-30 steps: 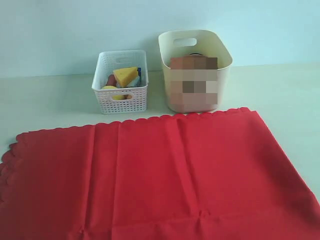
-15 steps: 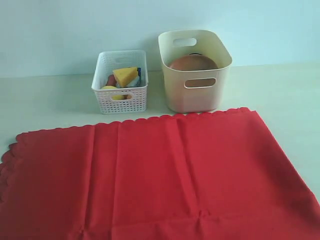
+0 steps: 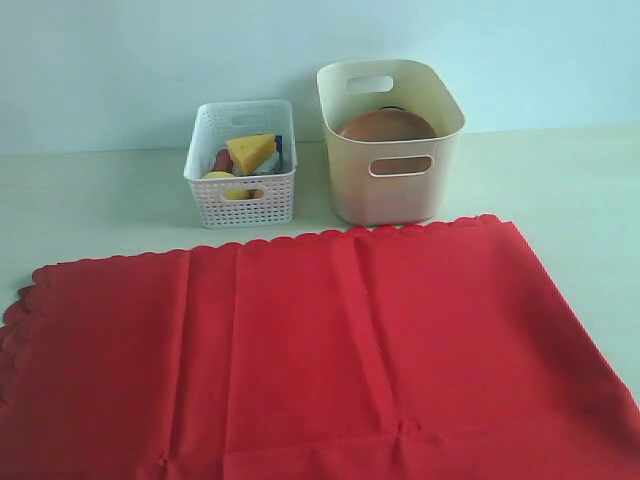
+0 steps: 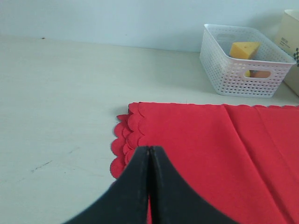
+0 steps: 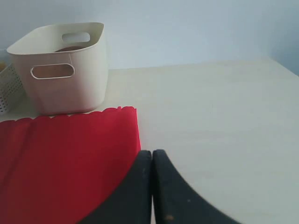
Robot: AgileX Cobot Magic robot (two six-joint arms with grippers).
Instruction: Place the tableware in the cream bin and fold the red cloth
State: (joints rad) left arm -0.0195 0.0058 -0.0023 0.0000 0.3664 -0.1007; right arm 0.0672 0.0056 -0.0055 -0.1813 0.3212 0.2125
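One unreadable label (image 4: 293,46) on cream bin (image 3: 392,198)

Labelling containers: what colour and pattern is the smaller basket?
White basket, walls perforated in a grid of small holes; clearest in the left wrist view.

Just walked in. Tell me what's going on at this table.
Nothing is being handled right now. The left end effector and the right end effector are both shut and empty, each near one end of the red cloth, which lies spread flat, not yet folded. A brown plate shows inside the cream bin. The white basket beside it holds toy foods.
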